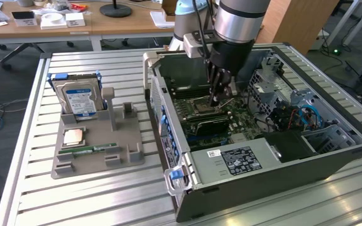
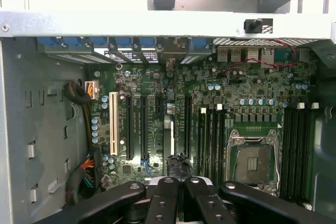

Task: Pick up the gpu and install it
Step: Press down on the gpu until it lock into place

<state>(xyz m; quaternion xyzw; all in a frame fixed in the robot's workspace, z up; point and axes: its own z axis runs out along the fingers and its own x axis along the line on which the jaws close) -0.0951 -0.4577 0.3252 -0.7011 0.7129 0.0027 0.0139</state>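
**Pincer [image 2: 178, 184] pressed together over the motherboard**

Exterior view: the pincer reaches down inside the open computer case [image 1: 263, 183], its tips close above the motherboard [image 1: 209, 117]. The grey stand [image 1: 93, 155] with the hard drive [image 1: 80, 101] is well apart from the pincer, outside the case.

Wrist view: the fingers [image 2: 163, 203] are closed on nothing. They hang over the long expansion slots [image 2: 134, 129]. The processor socket [image 2: 254, 163] lies to one side.

I judge the gpu to be light, stiff and fragile. It is best held by its bare upper edge, away from the components and contacts.
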